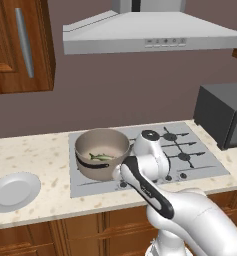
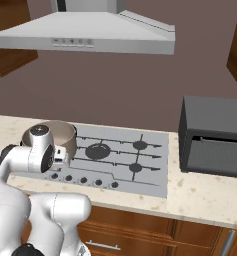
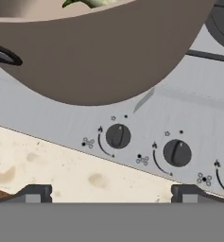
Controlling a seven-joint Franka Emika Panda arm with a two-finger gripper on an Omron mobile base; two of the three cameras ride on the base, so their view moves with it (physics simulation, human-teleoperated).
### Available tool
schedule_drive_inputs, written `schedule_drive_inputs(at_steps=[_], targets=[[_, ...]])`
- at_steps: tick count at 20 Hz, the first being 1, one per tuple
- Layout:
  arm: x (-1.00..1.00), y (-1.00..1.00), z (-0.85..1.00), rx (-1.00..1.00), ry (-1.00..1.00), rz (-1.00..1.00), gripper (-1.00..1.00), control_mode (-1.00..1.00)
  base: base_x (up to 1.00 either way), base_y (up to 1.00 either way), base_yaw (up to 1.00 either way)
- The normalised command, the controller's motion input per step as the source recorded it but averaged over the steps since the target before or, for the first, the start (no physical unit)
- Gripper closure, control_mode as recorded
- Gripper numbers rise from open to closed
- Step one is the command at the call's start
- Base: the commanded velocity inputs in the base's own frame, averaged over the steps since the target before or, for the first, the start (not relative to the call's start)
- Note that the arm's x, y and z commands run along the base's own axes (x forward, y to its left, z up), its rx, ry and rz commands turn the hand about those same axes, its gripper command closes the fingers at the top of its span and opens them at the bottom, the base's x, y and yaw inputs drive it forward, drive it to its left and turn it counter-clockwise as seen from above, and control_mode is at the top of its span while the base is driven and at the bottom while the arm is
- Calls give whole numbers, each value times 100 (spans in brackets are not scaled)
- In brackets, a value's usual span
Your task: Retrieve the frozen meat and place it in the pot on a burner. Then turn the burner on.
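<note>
The white jointed arm (image 1: 155,190) rises from the near edge of the speckled cream stone bench (image 1: 35,150), bends forward at a dark-banded elbow, and tips its wrist down over the front strip of the flat silver-grey gas hob (image 1: 200,167). From the hand view the hand looks steeply down at the hob's front edge.

The tool (image 3: 111,193) hangs spread to its widest, its two small dark fingertips (image 3: 35,193) far apart at six o'clock in the hand view, grasping nothing and touching nothing; they sit above the bench edge, short of the hob's front strip.

The round, deep, dull brownish-grey metal pot (image 1: 101,154) stands on the front burner at the hob's left end, its dark curved handle (image 1: 85,164) on the near side. In the hand view the pot's wall fills twelve o'clock, with the handle at ten o'clock.

Two round black control knobs sit just beyond the fingertips: one (image 3: 118,136) near the centre and another (image 3: 177,152) at three o'clock of it.

The small slender silvery-green fish (image 1: 101,157) lies inside the pot on its pale floor.
</note>
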Motion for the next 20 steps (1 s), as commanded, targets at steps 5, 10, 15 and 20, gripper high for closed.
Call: schedule_drive_inputs(at_steps=[5, 10, 15, 20], targets=[[23, 0, -16, 0, 0, 0, -100, -100, 0, 0, 0], [9, 0, -15, 0, 0, 0, -100, -100, 0, 0, 0], [0, 0, -22, 0, 0, 0, -100, -100, 0, 0, 0], [0, 0, -17, 0, 0, 0, -100, -100, 0, 0, 0]])
